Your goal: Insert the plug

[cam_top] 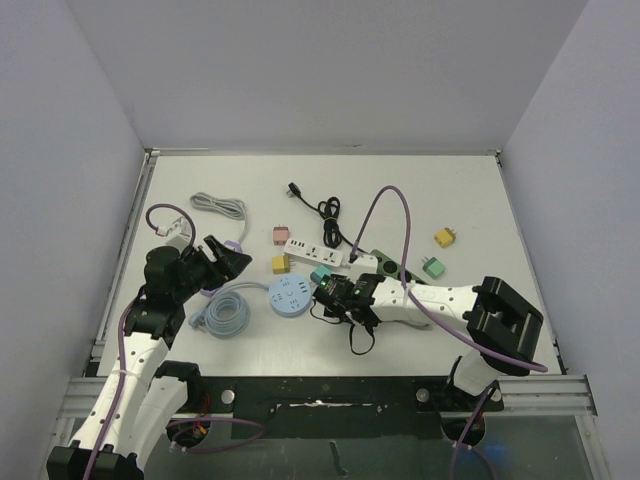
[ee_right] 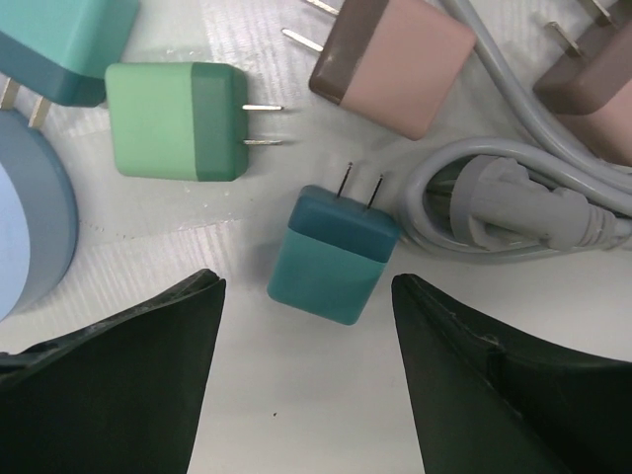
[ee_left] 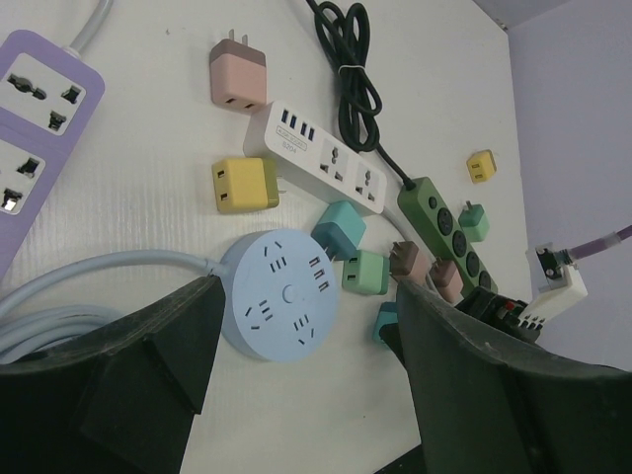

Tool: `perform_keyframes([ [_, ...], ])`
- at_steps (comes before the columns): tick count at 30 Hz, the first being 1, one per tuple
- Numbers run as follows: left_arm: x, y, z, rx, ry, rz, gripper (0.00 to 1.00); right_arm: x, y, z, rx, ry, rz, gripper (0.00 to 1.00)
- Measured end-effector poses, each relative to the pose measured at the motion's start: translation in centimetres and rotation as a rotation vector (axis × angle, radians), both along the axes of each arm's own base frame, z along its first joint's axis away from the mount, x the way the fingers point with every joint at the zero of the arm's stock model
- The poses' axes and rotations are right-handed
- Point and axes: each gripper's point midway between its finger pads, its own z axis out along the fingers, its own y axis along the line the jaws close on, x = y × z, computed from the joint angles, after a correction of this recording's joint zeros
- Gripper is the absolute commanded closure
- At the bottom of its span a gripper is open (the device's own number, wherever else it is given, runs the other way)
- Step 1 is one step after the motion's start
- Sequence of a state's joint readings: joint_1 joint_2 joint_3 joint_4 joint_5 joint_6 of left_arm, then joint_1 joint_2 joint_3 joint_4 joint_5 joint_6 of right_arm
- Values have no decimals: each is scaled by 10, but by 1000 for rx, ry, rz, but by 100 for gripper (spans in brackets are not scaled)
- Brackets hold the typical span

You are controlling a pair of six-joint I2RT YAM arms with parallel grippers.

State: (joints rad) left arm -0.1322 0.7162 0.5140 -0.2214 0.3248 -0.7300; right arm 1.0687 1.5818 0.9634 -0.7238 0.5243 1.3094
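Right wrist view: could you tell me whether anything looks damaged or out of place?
Nothing stands out: the teal plug lies flat on the table, its prongs looking straight, near the green plug, which also looks intact.

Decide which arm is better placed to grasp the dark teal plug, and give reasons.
Right. The right gripper is open, with the dark teal plug centred just ahead of its fingertips. The left gripper, also open, faces the round blue power strip, farther from that plug.

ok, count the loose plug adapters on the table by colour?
pink adapters: 3
yellow adapters: 2
green adapters: 2
teal adapters: 2
Total: 9
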Motion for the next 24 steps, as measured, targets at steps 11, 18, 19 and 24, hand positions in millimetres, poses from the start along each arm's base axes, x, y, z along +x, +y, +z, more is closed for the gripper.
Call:
perform_keyframes([
  [11, -1, 1, -3, -4, 3, 8, 31, 7, -8, -7, 29, -10, -112, 46],
  [18, 1, -5, -6, -23, 13, -19, 31, 13, -10, -15, 45, -7, -101, 54],
  [19, 1, -7, -6, -28, 10, -26, 31, 15, -9, -15, 51, -8, -95, 54],
  [24, 2, -15, -5, -55, -5, -61, 31, 18, -4, -15, 54, -18, -39, 57],
])
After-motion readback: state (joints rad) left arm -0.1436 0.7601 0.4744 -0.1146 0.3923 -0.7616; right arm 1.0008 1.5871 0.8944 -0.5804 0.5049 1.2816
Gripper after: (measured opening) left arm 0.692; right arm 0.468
